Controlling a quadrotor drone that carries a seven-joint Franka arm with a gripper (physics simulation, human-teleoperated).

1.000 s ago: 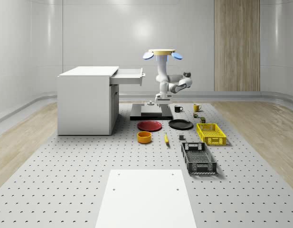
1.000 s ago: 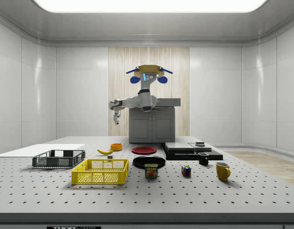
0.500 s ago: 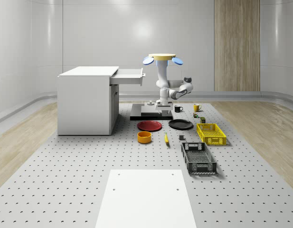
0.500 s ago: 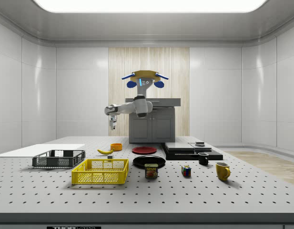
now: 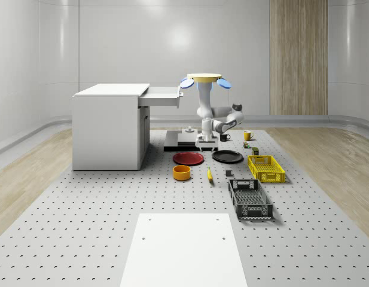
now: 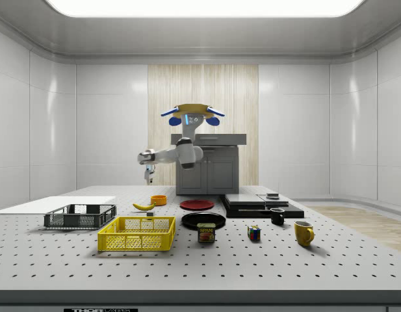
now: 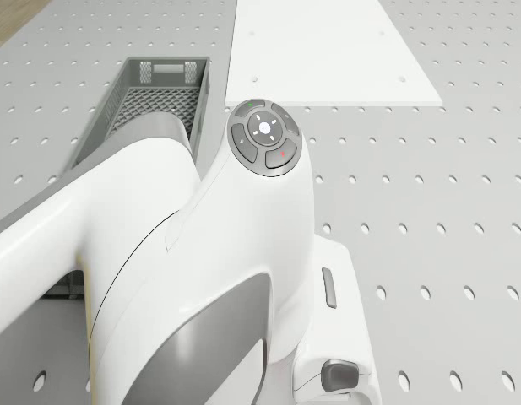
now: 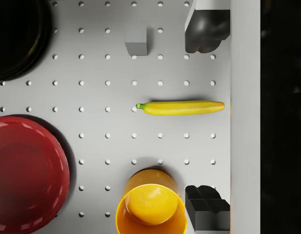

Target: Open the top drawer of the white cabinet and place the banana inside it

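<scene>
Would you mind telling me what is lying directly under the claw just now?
Under the claw, in the wrist view, the banana lies flat on the perforated table, between its two open fingers. The orange bowl sits beside it. Nothing covers the banana.

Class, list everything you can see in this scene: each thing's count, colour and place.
cabinet: one, white, whole-scene view's left
top drawer: one, white, pulled open
banana: one, yellow, on table between orange bowl and small grey block
plates: two, red and black, side by side
bowl: one, orange, near red plate
baskets: two, yellow and dark grey
mugs: two, yellow and black
drone: one, yellow-topped, hovering beside the drawer
gripper: one, open, above banana
</scene>
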